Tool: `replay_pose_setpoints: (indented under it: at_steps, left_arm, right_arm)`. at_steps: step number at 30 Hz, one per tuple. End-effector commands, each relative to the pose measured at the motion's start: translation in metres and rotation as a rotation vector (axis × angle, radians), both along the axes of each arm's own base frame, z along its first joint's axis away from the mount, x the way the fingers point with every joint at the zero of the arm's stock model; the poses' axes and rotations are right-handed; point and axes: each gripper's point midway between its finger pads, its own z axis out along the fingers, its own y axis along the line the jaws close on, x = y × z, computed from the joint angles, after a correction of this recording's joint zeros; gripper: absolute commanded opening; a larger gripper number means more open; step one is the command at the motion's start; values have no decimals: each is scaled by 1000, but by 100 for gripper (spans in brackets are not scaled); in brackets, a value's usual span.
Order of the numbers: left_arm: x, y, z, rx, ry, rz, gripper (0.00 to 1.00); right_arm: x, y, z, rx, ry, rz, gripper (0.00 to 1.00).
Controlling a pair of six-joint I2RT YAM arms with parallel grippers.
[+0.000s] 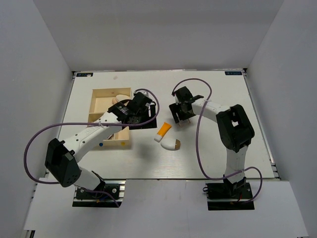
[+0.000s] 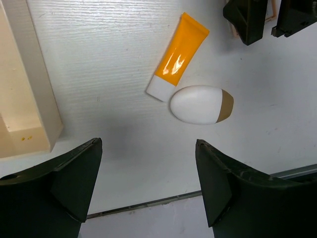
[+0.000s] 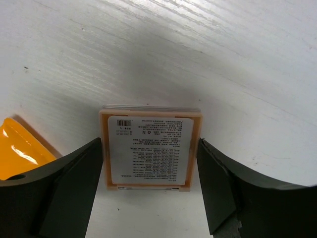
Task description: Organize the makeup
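Between the wide-spread black fingers of the right gripper [image 3: 148, 166], flat on the worktop [image 3: 223, 59]: a square compact [image 3: 150, 148], peach-rimmed, printed label side up, its two side edges right at the finger faces; touching or just clear, impossible to tell. Close on its left, one end of an orange tube [image 3: 20, 148].

At the left gripper [image 2: 148, 168], fingers equally far apart, holding nothing, poised over bare worktop. Beyond them, the same tube, glossy, flat-sided, lying aslant, its white cap just beside an egg-shaped sponge [image 2: 198, 104], smooth and pale with a tan end. Off to the left, the pale wooden wall of a divided tray [image 2: 34, 99], square-cornered, matt.

Underneath it all, white worktop, finely ribbed when seen close, with a grey strip along its near edge. Around it, plain white walls [image 1: 39, 59] on three sides, closing the space in like a box.
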Motion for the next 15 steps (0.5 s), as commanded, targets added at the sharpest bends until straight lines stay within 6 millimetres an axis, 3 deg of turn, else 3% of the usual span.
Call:
replay_pose_setpoints:
  at_steps: [1, 4, 8, 15]
  left_arm:
    - [-2, 8, 25, -39, -67, 35, 85]
    - [-3, 10, 52, -107, -144, 41, 85]
    - [-4, 18, 84, -174, -249, 61, 84]
    - [-13, 33, 111, -240, -342, 89, 84]
  right_arm:
    - [-8, 0, 0, 1, 35, 9, 52]
    - [-7, 12, 17, 70, 19, 86, 34]
    - [6, 22, 41, 82, -44, 190, 24]
    - [-7, 58, 65, 242, -9, 325, 13]
